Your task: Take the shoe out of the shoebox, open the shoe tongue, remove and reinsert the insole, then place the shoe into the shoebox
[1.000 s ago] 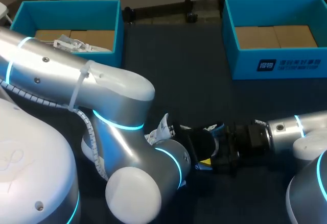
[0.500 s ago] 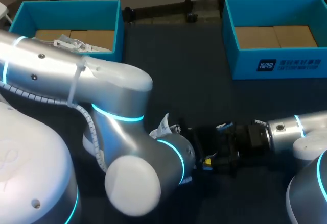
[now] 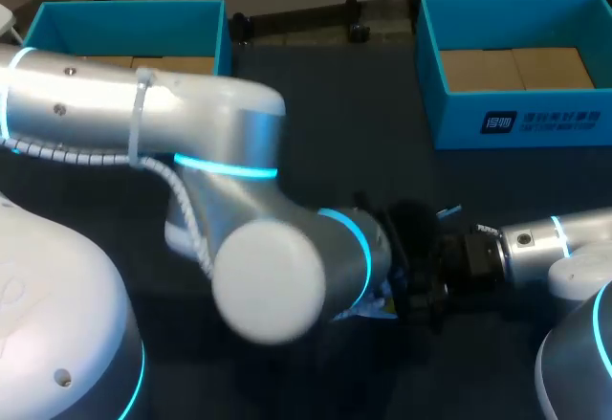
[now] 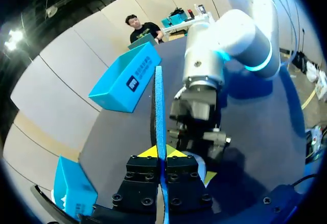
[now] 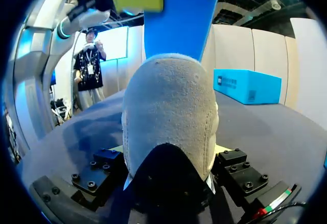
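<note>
Near mid-table, the right gripper (image 5: pixel 168 152) clamps the shoe (image 5: pixel 168 106), apparently anchoring it, while the left gripper (image 4: pixel 159 152) pinches the blue insole (image 4: pixel 158 101) edgewise.

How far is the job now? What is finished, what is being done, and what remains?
Done: the shoe is out of the shoebox, clamped in the right gripper. In hand: the left gripper pinches the blue insole at the shoe's heel; whether it is going out or back in, I cannot tell. Left: finish with the insole, then box the shoe.
</note>
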Available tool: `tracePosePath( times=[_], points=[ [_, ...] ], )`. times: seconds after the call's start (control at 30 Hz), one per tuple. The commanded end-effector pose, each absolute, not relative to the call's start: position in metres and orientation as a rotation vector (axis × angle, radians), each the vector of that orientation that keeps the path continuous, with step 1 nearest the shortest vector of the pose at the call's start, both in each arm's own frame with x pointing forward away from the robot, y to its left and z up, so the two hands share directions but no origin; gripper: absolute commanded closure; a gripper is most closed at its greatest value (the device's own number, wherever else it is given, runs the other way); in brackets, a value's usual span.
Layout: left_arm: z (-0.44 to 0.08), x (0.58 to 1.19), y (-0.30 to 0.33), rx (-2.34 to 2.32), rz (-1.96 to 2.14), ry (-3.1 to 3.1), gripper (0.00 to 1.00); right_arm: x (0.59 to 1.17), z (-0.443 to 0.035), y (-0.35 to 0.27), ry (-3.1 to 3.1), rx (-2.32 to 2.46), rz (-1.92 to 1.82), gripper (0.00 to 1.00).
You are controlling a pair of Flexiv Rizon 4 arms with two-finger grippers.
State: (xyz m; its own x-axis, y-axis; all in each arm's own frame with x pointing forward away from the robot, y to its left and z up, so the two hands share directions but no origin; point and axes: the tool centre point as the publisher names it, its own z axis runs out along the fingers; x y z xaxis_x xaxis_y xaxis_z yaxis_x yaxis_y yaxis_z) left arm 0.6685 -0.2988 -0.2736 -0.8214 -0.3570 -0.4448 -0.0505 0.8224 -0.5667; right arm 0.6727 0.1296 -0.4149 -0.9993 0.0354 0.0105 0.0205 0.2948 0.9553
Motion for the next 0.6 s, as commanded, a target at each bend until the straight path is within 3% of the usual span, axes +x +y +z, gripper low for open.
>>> tracePosePath(
  times=[0.03, 0.6],
  points=[
    [-0.250, 0.683, -0.318, -0.322, -0.724, 2.580, 1.00, 0.672, -0.414, 0.130, 2.520, 0.057, 1.852, 1.00],
    [-0.163, 0.679, -0.329, -0.337, -1.009, 2.946, 1.00, 0.672, -0.414, 0.130, 2.520, 0.057, 1.852, 1.00]
  ],
)
